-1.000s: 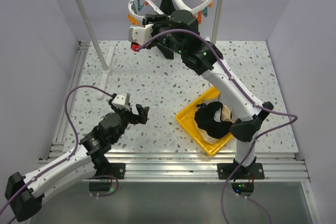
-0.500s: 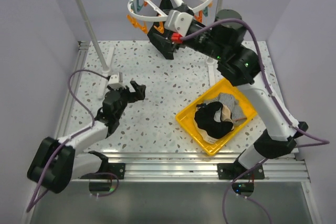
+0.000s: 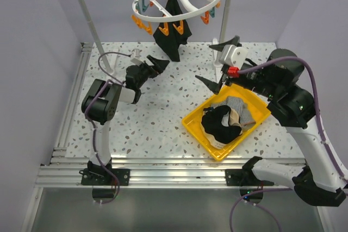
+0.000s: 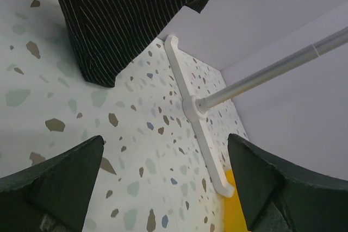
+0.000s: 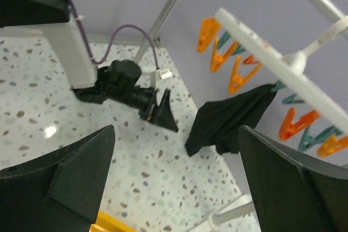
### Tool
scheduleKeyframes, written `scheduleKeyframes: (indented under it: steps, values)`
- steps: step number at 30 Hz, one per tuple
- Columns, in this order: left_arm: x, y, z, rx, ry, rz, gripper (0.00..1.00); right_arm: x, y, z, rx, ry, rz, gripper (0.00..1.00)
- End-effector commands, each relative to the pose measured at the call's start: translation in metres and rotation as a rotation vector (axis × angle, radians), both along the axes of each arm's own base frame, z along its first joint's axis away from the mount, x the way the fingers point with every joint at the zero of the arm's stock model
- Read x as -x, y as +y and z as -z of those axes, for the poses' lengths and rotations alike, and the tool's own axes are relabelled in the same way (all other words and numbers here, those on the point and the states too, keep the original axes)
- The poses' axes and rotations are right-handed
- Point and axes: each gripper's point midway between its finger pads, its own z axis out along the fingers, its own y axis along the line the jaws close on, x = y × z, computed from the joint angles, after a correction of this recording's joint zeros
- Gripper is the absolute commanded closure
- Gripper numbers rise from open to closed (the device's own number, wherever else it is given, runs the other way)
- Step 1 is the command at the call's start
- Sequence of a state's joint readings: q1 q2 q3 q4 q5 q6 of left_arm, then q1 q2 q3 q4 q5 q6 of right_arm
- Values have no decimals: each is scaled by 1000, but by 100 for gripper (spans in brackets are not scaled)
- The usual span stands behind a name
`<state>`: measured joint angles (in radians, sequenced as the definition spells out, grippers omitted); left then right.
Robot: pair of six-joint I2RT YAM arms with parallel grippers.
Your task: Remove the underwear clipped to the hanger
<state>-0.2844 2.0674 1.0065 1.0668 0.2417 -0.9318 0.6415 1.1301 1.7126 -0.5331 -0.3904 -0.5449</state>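
One black underwear (image 3: 172, 37) hangs clipped under the hanger (image 3: 185, 2) up at 12 o'clock. Left gripper (image 3: 156, 63) sits at its 7, jaws spread, nothing in them. Right gripper (image 3: 216, 62) is at its 4, spread wide and empty too. Other underwear's piled in the yellow bin (image 3: 200, 137) at 5.

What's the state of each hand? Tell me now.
Left hand: open, holding nothing.
Right hand: open, holding nothing.

The underwear (image 3: 172, 42) is black pinstriped, the hanger (image 3: 190, 8) white, its pegs (image 3: 142, 24) orange and teal.
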Motion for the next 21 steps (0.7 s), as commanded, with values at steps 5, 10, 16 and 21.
scheduleKeyframes:
  steps: [5, 10, 16, 21]
  values:
    - [-66, 8, -8, 160, -59, -73, 0, 13, -32, 84, 40, 217, 113, 1]
    - [-102, 12, 11, 189, -57, -65, 3, 8, -45, 115, 33, 296, 182, 1]
    - [-134, 1, 24, 265, -70, 62, 10, -4, -53, 139, 13, 351, 248, 1]
    - [-152, 8, 33, 292, -94, 69, 10, -12, -57, 147, 10, 376, 275, 1]
